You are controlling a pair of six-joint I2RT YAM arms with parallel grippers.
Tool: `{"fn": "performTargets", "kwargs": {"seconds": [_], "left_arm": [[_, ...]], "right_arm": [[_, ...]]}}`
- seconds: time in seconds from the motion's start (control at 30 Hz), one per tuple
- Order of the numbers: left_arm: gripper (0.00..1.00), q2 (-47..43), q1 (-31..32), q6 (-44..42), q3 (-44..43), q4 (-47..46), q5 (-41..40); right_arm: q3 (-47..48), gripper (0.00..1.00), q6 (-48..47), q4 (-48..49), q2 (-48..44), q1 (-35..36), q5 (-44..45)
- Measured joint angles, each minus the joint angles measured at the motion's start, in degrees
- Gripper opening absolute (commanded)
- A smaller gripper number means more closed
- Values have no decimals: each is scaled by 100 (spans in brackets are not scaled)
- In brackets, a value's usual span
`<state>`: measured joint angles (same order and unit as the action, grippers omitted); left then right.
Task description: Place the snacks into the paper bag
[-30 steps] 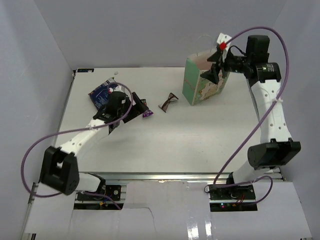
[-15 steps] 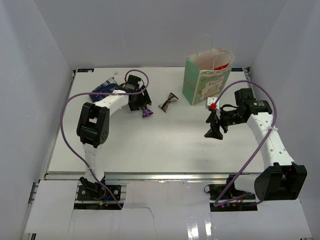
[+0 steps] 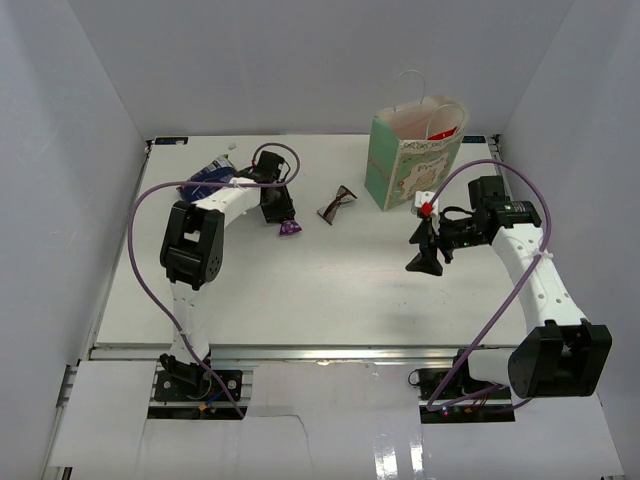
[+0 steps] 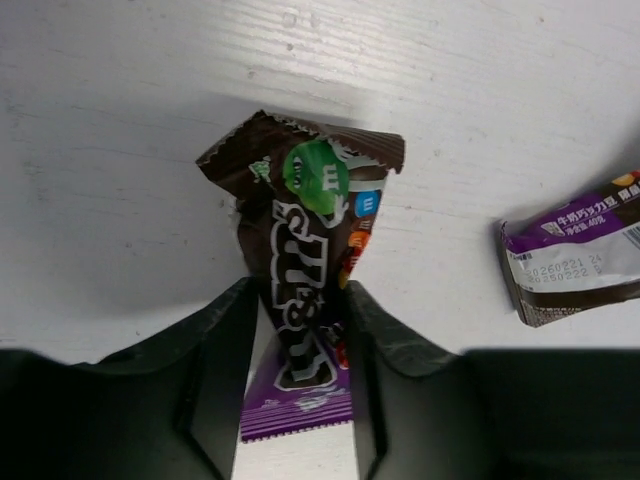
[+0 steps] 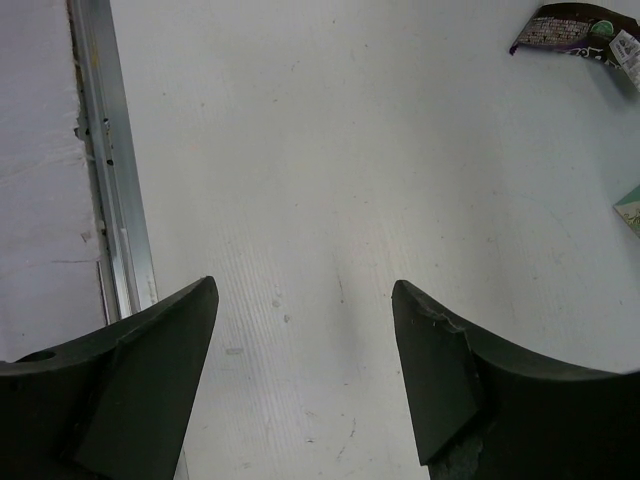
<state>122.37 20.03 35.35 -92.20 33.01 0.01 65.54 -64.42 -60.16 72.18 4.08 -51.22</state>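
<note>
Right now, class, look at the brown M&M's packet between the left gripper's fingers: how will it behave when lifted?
Probably floppy: the brown M&M's packet buckles where the left gripper pinches it. Likely light for its size: it looks small and thin. Its smooth printed wrapper might slip, so the hold may shift.

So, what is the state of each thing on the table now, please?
paper bag: upright, open on top.
red bag: inside the paper bag, only its top shows.
dark-blue bag: lying on the table, untouched.
M&M's packet: crumpled, pinched between the left gripper's fingers.
brown candy: lying on the table, free.
left gripper: closed on the M&M's packet.
right gripper: open, empty.
</note>
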Motion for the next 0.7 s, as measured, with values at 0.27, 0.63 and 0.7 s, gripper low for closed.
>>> {"fn": "performTargets", "kwargs": {"seconds": [0.27, 0.63, 0.7], "left_arm": [[28, -267, 66, -282, 238, -315, 269], [21, -1344, 1049, -643, -476, -2409, 966], [21, -1226, 1239, -651, -997, -2828, 1095]], "right_arm": [[20, 75, 173, 37, 0, -68, -107], [256, 73, 365, 116, 28, -280, -212], [256, 73, 387, 138, 28, -295, -212]]}}
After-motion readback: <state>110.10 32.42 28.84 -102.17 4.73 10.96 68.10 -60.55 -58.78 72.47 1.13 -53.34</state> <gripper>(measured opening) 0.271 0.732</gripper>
